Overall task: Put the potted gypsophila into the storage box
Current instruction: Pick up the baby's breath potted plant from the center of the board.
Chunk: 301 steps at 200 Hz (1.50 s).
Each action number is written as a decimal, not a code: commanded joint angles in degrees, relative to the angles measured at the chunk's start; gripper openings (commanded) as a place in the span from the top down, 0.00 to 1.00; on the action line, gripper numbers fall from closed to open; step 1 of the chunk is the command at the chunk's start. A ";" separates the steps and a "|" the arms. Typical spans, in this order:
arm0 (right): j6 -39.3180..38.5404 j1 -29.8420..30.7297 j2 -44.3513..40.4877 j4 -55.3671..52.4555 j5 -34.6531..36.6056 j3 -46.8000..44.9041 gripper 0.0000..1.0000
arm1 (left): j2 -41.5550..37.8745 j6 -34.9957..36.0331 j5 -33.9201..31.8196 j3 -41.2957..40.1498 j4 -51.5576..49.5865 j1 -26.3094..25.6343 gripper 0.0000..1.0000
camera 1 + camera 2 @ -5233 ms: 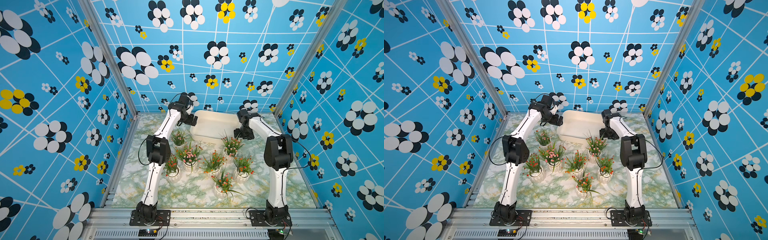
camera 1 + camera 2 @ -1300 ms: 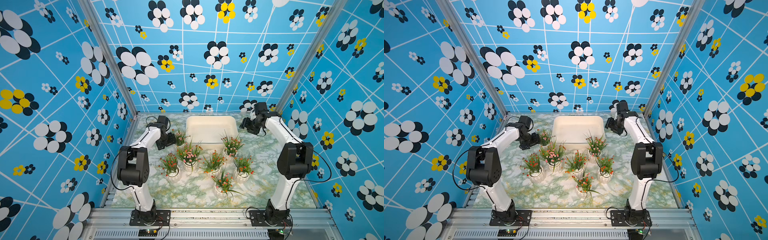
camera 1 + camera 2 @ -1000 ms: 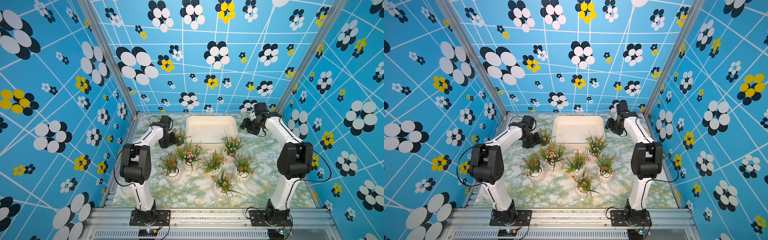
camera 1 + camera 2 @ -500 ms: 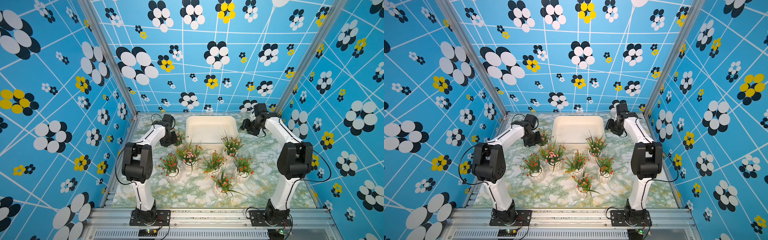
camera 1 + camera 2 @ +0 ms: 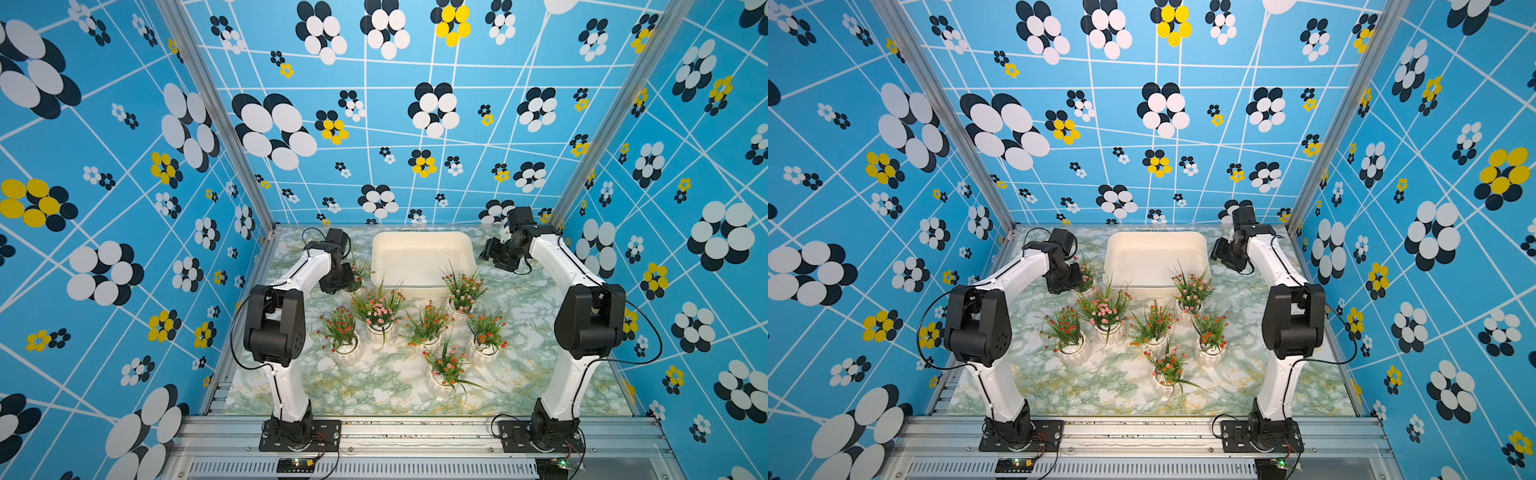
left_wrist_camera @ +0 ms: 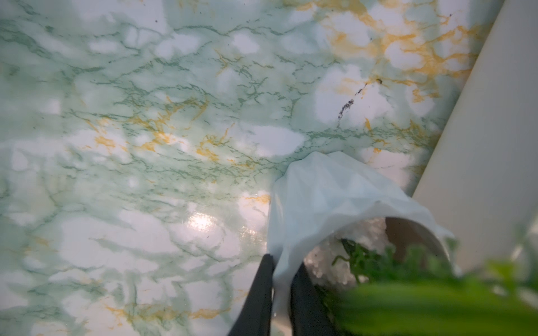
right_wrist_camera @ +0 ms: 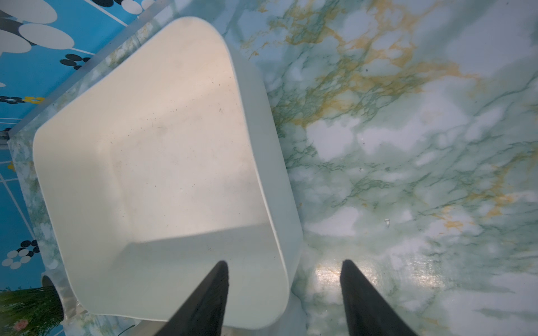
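1. The first pick is in hand. The left gripper point(image 6: 283, 259) is clenched on the thin rim of one potted gypsophila point(image 6: 320, 197), grassy green sprigs in a white faceted plastic pot. It sits on the tabletop just beside the storage box point(image 5: 419, 292), a shallow, empty cream plastic tray with rounded corners.
2. The next move likely calls for a lift over the low rim; a rim pinch could let the pot tilt.
3. The right gripper point(image 7: 283, 261) hangs released over the box's edge.
4. Six more pots point(image 5: 347, 351) stand on the glossy green-and-gold marbled tabletop point(image 5: 374, 388).
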 commanded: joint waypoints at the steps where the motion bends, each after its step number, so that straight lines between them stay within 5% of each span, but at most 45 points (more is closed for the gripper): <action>1: -1.20 -0.01 -1.07 -1.45 -0.50 -0.22 0.36 | 0.83 -0.34 -1.32 1.73 -1.72 -0.17 0.94; 103: -2.17 -0.07 -0.91 -3.54 -0.49 1.91 0.36 | -2.46 3.85 -4.15 15.86 -15.41 2.99 1.00; 150: -2.69 -0.17 0.40 -5.27 -1.80 4.98 0.36 | 3.94 4.82 0.94 35.65 -20.25 1.64 1.00; 215: -2.76 -0.15 2.57 -7.58 -3.38 9.24 0.37 | 27.67 4.04 4.53 75.23 -29.14 -3.90 1.00; 301: -4.10 -0.37 3.15 -8.23 -3.74 8.54 0.37 | 32.62 4.55 5.58 71.43 -18.72 -6.87 1.00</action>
